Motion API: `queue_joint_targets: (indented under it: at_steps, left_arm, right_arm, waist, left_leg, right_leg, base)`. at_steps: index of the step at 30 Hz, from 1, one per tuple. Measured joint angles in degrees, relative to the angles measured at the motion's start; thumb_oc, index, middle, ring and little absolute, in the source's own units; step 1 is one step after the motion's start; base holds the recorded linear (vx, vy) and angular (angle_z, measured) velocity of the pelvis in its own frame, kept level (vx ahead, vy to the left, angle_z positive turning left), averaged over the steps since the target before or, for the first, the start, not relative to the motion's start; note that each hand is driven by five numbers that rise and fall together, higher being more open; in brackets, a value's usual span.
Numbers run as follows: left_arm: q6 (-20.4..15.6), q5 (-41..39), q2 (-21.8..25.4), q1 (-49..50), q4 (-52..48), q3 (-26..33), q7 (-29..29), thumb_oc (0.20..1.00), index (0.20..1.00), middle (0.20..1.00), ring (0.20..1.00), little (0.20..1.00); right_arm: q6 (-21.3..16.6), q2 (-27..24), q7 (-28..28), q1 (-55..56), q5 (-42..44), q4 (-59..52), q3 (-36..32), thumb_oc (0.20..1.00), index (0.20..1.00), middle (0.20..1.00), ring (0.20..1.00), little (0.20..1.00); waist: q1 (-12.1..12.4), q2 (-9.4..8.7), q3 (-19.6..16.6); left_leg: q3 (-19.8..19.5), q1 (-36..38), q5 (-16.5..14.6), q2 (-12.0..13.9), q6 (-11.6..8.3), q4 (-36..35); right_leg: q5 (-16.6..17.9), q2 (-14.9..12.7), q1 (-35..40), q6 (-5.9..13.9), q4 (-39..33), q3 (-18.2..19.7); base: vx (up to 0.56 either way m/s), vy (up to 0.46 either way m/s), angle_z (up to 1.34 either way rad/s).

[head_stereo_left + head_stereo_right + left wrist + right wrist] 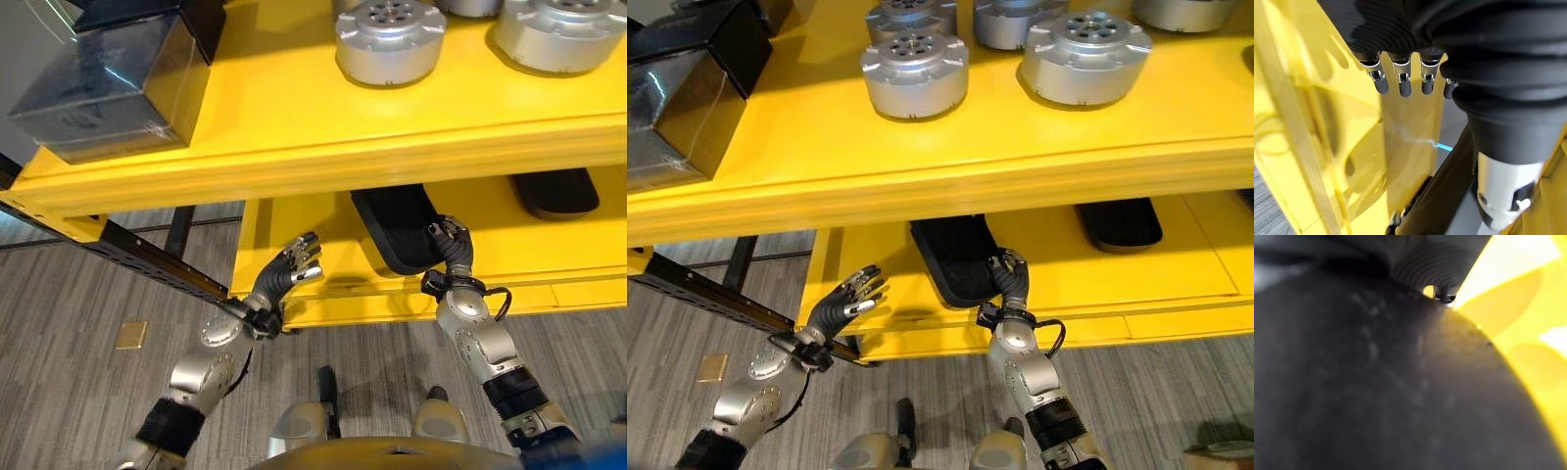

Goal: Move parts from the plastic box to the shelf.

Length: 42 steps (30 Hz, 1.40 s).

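A black flat part point(395, 225) is held in my right hand just above the lower level of the yellow shelf point(294, 127). My right hand point(448, 247) is at its near right corner, fingers curled on its edge; in the right wrist view the black part point(1376, 382) sits very close under the hand. My left hand point(297, 266) hovers open and holding nothing in front of the lower shelf's left end, its fingers point(1403, 81) straight. A dark plastic box point(108, 88) stands on the top level at the left. Round silver parts point(390, 39) sit on the top level.
A second black flat part point(556, 191) lies further right on the lower level. A black rail point(147, 259) runs out from under the shelf's left end. A small tan plate point(130, 335) lies on the grey floor.
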Motion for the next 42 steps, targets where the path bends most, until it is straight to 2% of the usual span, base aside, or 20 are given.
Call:
queue_joint_targets:
  at_steps: [5,6,7,9,10,14,18,21,29,37,42]
  left_arm:
    - [0.17,1.70,0.01,0.85,-0.28,0.56,-0.49,1.000,1.000,1.000,1.000,1.000]
    - [0.44,1.68,0.04,1.84,-0.28,1.16,-0.17,1.000,1.000,1.000,1.000,1.000]
    - [0.45,1.69,0.05,2.20,-0.28,1.15,-0.13,1.000,1.000,1.000,1.000,1.000]
    - [0.41,1.63,0.05,2.02,-0.30,0.56,-0.03,1.000,1.000,1.000,1.000,1.000]
    - [0.40,1.26,0.00,1.94,-0.30,0.02,0.02,1.000,1.000,1.000,1.000,1.000]
    - [0.40,0.84,-1.28,1.16,-0.31,-1.17,0.14,1.000,1.000,1.000,1.000,1.000]
    - [0.35,-0.78,-2.17,0.35,-0.32,-2.74,1.14,1.000,1.000,1.000,1.000,1.000]
    - [0.40,-1.60,-3.41,-0.75,-0.32,-3.04,3.26,1.000,1.000,1.000,1.000,1.000]
    - [0.39,-3.05,-3.28,-2.68,-0.33,-3.13,5.31,1.000,1.000,1.000,1.000,1.000]
    - [0.39,-5.32,-3.15,-3.96,-0.32,-4.69,7.56,1.000,1.000,1.000,1.000,1.000]
    - [0.40,-5.33,-3.02,-3.96,-0.32,-4.71,7.83,1.000,1.000,1.000,1.000,1.000]
  right_arm:
    - [-0.01,0.53,-1.05,-0.26,0.05,0.05,-1.18,0.200,0.200,0.200,0.200,0.200]
    - [-0.01,0.74,-1.81,-0.84,0.49,0.44,-1.21,0.200,0.200,0.200,0.200,0.200]
    - [-0.01,0.70,-2.21,-0.83,0.53,0.47,-1.21,0.200,0.200,0.200,0.200,0.200]
    - [-0.05,0.48,-3.54,-1.07,0.91,1.76,-1.75,0.200,0.200,0.200,0.200,0.200]
    - [-0.02,0.46,-4.14,-2.38,1.29,3.91,-1.77,0.200,0.200,0.200,0.200,0.200]
    - [0.03,-0.32,-5.08,-3.16,1.74,5.42,-1.90,0.200,0.200,0.200,0.200,0.200]
    - [0.11,-1.79,-6.67,-4.62,1.91,5.43,-2.84,0.200,0.200,0.200,0.200,0.200]
    - [1.01,-1.85,-8.46,-7.41,2.76,8.25,-4.38,0.200,0.200,0.200,0.200,0.200]
    - [3.46,-1.83,-12.41,-12.27,3.98,13.30,-6.28,0.200,0.200,0.200,0.200,0.200]
    - [7.61,-1.80,-14.29,-15.82,4.09,21.56,-6.33,0.200,0.200,0.200,0.200,0.200]
    - [7.84,-1.78,-14.98,-16.78,4.96,24.00,-6.30,0.200,0.200,0.200,0.200,0.200]
  waist:
    - [1.11,-2.00,-1.12]
    - [1.91,-2.61,-1.40]
    - [2.05,-3.07,-1.70]
    - [2.03,-4.02,-2.42]
    - [2.08,-3.85,-2.53]
    - [2.42,-1.97,-2.81]
    - [2.28,-0.18,-2.56]
    - [2.36,0.46,-2.21]
    - [3.48,1.71,-0.23]
    - [3.93,1.54,0.13]
    - [4.04,1.53,0.14]
  left_leg:
    - [1.05,0.07,-0.29,0.58,-0.40,0.02]
    - [2.80,0.86,-0.55,1.21,-0.65,0.03]
    - [2.96,1.12,-0.55,1.29,-0.68,0.00]
    - [1.20,-0.06,0.34,2.48,-1.41,-0.36]
    - [0.52,-1.04,0.94,3.16,-1.86,-0.35]
    - [0.02,-2.59,1.87,4.39,-2.22,-0.33]
    - [-0.08,-2.83,2.02,4.36,-2.18,-0.33]
    - [-0.72,-3.02,2.06,4.27,-2.17,-0.32]
    - [-1.53,-3.65,2.28,4.10,-2.21,-0.32]
    - [-2.52,-2.32,2.16,3.79,-2.27,-0.32]
    - [-2.63,-2.36,2.19,3.80,-2.25,-0.32]
  right_leg:
    - [1.02,0.51,0.05,-0.90,-1.09,-1.60]
    - [1.31,0.80,-0.69,-1.15,-0.35,-1.79]
    - [1.27,0.88,-0.41,-1.10,-0.69,-1.58]
    - [2.35,2.92,0.17,-0.95,-3.70,-1.04]
    - [3.34,4.06,0.53,-1.55,-5.70,-1.84]
    - [3.65,5.55,-0.17,-2.12,-6.17,-2.93]
    - [3.61,5.56,-0.35,-2.21,-6.15,-2.96]
    - [3.56,5.57,-0.30,-2.23,-6.17,-3.32]
    - [3.53,5.47,-0.18,-2.25,-6.28,-4.46]
    - [3.48,5.45,2.34,-2.18,-7.40,-5.63]
    - [3.51,5.48,2.38,-2.20,-7.45,-5.72]
  base:
    - [0.01,0.053,-0.15]
    - [0.02,-0.099,-0.43]
    - [0.02,-0.181,-0.39]
    - [-0.03,-0.223,0.12]
    - [-0.06,-0.139,0.26]
    - [-0.03,-0.034,0.13]
    - [-0.04,0.013,0.00]
    - [-0.01,0.010,0.05]
    - [-0.04,0.024,0.07]
    - [0.03,0.014,0.07]
    - [0.00,0.001,0.01]
